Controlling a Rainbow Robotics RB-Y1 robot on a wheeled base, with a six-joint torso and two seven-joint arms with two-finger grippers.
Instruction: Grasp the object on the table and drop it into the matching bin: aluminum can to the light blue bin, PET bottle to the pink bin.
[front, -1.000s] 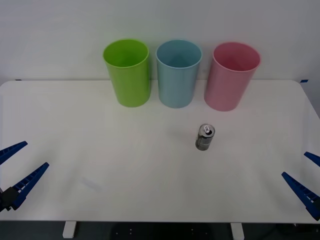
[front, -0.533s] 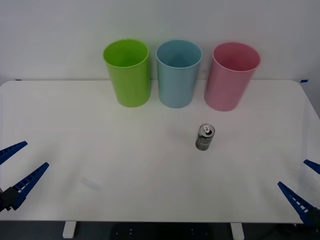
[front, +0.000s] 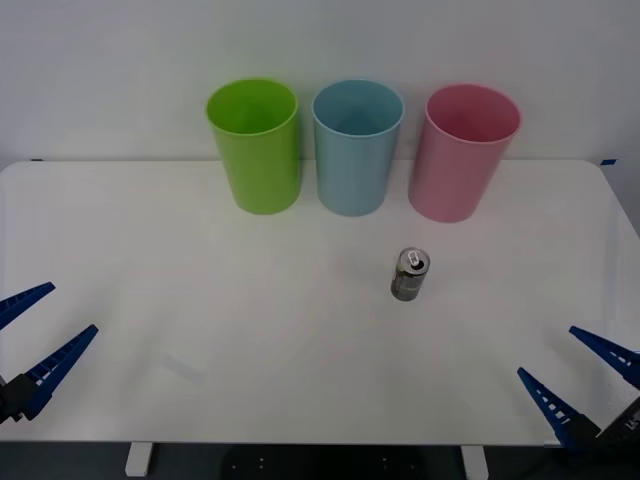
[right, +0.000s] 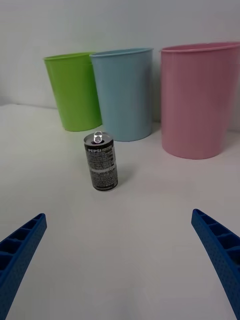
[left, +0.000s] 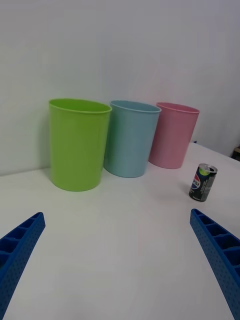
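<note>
Right pincer spread wide near table corner, aluminum can upright, untouched

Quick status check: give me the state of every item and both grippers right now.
Can: upright on the table, ungrasped, in front of the bins.
Blue bin: upright, middle of the row.
Pink bin: upright, right of the blue one.
Green bin: upright, left of the blue one.
Left gripper: jaws open, at the table's near left edge.
Right gripper: jaws open, at the near right corner, facing the can.
</note>
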